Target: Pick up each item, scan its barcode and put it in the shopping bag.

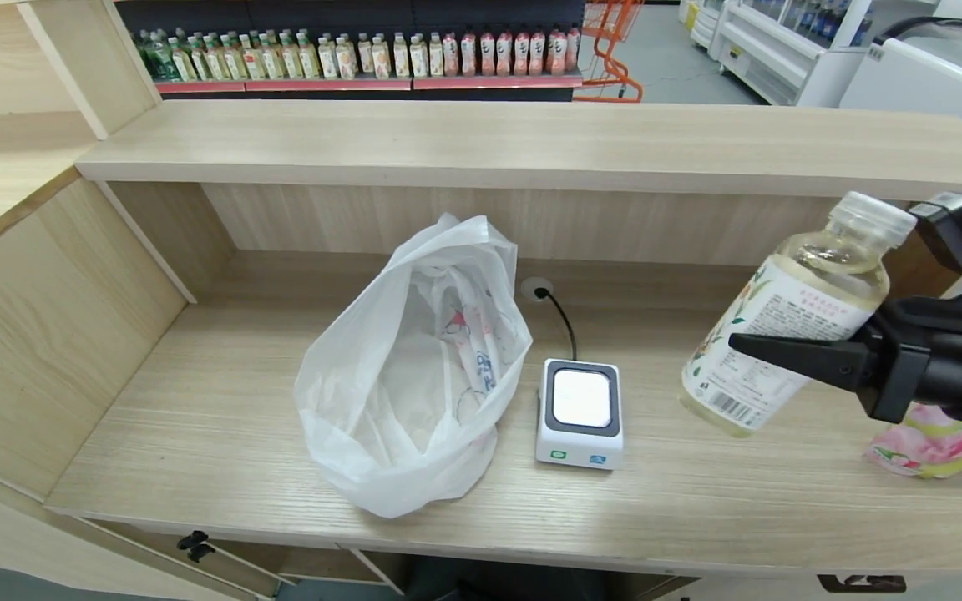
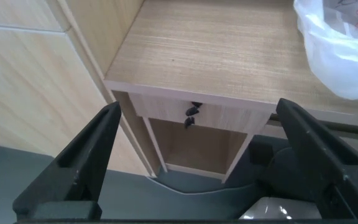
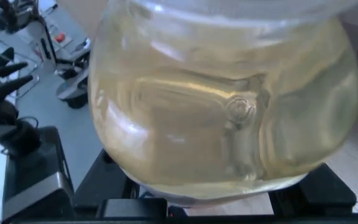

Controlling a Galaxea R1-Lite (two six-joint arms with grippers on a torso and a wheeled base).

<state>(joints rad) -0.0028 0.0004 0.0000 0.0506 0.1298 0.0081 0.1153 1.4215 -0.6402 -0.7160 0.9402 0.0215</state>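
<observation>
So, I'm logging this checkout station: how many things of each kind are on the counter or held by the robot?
Bag: 1
Scanner: 1
Bottle: 1
Packet: 1
Total: 4

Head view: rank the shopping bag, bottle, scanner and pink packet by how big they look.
1. Shopping bag.
2. Bottle, though it is held up nearer the camera, which enlarges it.
3. Scanner and pink packet: unsure, since the packet is partly hidden and cut off at the edge.
</observation>
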